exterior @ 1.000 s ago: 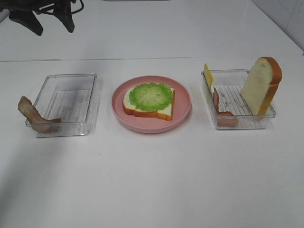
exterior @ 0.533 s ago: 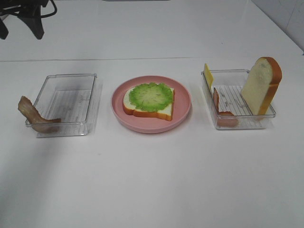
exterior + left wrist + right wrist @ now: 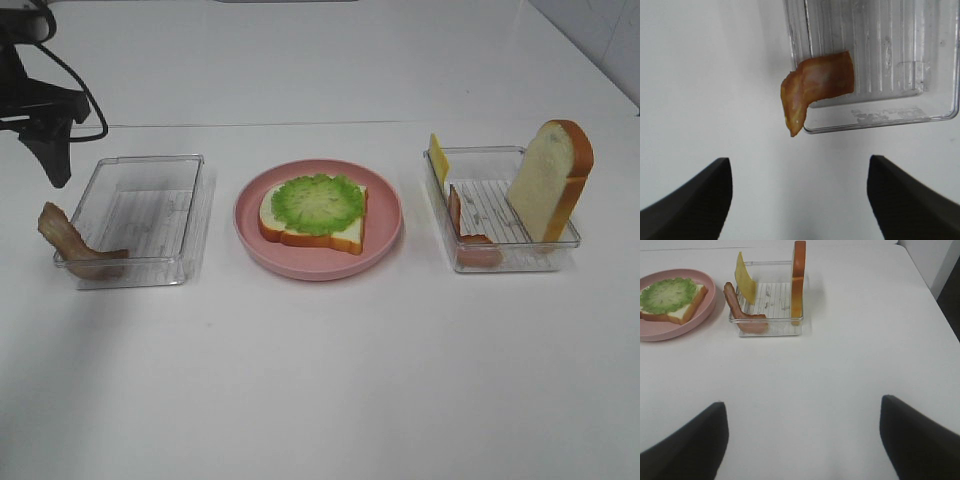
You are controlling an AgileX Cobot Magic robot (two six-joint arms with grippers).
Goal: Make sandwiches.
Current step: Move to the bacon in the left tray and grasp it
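On the pink plate [image 3: 386, 215] lies the started sandwich: a bread slice [image 3: 322, 238] with green lettuce [image 3: 317, 203] on top. A brown bacon strip [image 3: 68, 243] [image 3: 815, 87] hangs over the near left corner of the left clear tray [image 3: 140, 175]. My left gripper [image 3: 50, 140] [image 3: 800, 200] hovers open and empty above the table behind that corner. The right clear tray [image 3: 505, 262] holds an upright bread slice [image 3: 548, 180], a yellow cheese slice [image 3: 438, 158] and another bacon strip [image 3: 470, 238]. My right gripper [image 3: 802, 440] is open and empty, well short of that tray [image 3: 775, 295].
The white table [image 3: 320, 380] stretches in front of the plate and trays. A dark cable [image 3: 85, 95] runs from the left arm at the far left. The table's right edge [image 3: 935, 305] shows in the right wrist view.
My left arm has swung from the top of the view leftward and down toward the left tray. The food, plate and trays have not moved.
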